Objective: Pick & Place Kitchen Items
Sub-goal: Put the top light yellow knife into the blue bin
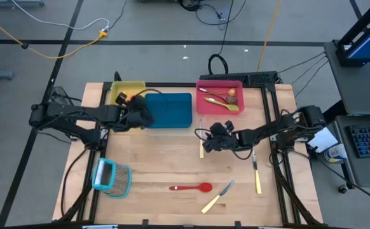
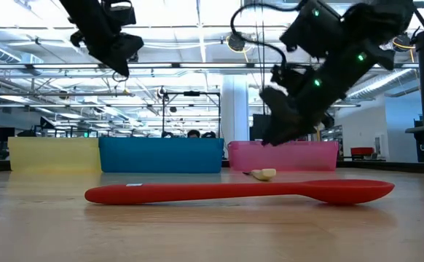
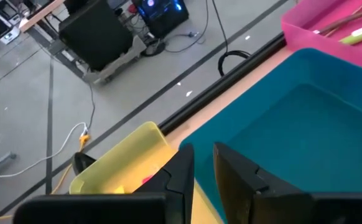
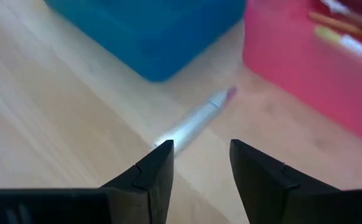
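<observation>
A cream-handled knife point(image 1: 201, 147) lies flat on the wooden table near the middle. My right gripper point(image 1: 210, 141) hangs open just above it, and the knife point(image 4: 193, 121) shows just ahead of its fingertips point(image 4: 201, 155). My left gripper point(image 1: 144, 116) hovers over the border between the yellow tray point(image 3: 128, 155) and the blue tray point(image 3: 280, 137), its fingers point(image 3: 204, 171) a narrow gap apart and empty. A red spoon point(image 1: 191, 187) and two more knives point(image 1: 218, 196) point(image 1: 257, 175) lie flat near the front.
The red tray point(image 1: 220, 83) at the back holds a green spoon point(image 1: 228, 106) and a wooden spoon point(image 1: 218, 97). The yellow tray point(image 1: 126, 88) and blue tray point(image 1: 171, 109) stand to its left. A light-blue-framed grater point(image 1: 112, 177) lies at the front left.
</observation>
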Robot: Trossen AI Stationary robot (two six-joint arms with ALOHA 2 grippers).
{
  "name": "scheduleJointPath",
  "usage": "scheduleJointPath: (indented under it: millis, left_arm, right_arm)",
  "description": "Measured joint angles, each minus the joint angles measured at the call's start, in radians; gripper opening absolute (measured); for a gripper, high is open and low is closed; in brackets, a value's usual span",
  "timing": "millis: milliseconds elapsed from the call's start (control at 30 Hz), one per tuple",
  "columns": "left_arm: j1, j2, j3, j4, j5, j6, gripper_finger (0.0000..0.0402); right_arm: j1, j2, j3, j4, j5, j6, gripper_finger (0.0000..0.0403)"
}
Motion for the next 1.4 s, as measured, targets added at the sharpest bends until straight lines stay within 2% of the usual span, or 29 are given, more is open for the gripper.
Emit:
scheduleJointPath:
  millis: [100,233,300,367,567,833,1100,1233,1400]
  left_arm:
    - [-0.014,0.000,0.000,0.000,-0.002,-0.001,0.0067]
    - [-0.020,0.000,0.000,0.000,-0.004,-0.020,0.0067]
    - [-0.020,0.000,0.000,-0.001,-0.005,-0.026,0.0067]
    - [-0.020,0.000,0.000,0.000,-0.004,-0.030,0.0067]
    - [-0.025,0.000,0.000,-0.005,-0.004,-0.046,0.0067]
    - [-0.031,0.000,0.000,-0.009,0.004,-0.072,0.0067]
    - [-0.031,0.000,0.000,-0.009,0.004,-0.074,0.0067]
    - [-0.032,0.000,0.000,-0.009,0.006,-0.074,0.0067]
    - [-0.043,0.000,0.000,-0.009,0.006,-0.073,0.0067]
  right_arm:
    - [0.012,0.025,-0.008,0.022,-0.002,0.011,0.0153]
    - [0.014,0.106,-0.007,0.170,-0.100,-0.038,0.0153]
    - [0.014,0.150,0.005,0.233,-0.100,-0.055,0.0153]
    - [0.014,0.178,0.015,0.234,-0.079,-0.047,0.0153]
    - [0.002,0.238,0.026,0.245,-0.106,0.008,0.0153]
    - [-0.034,0.256,0.030,0.181,-0.091,-0.047,0.0139]
    - [-0.056,0.257,0.028,0.124,-0.084,-0.068,0.0031]
    - [-0.078,0.250,0.028,0.028,-0.092,-0.057,0.0030]
    - [-0.079,0.177,0.027,-0.084,-0.039,-0.052,0.0031]
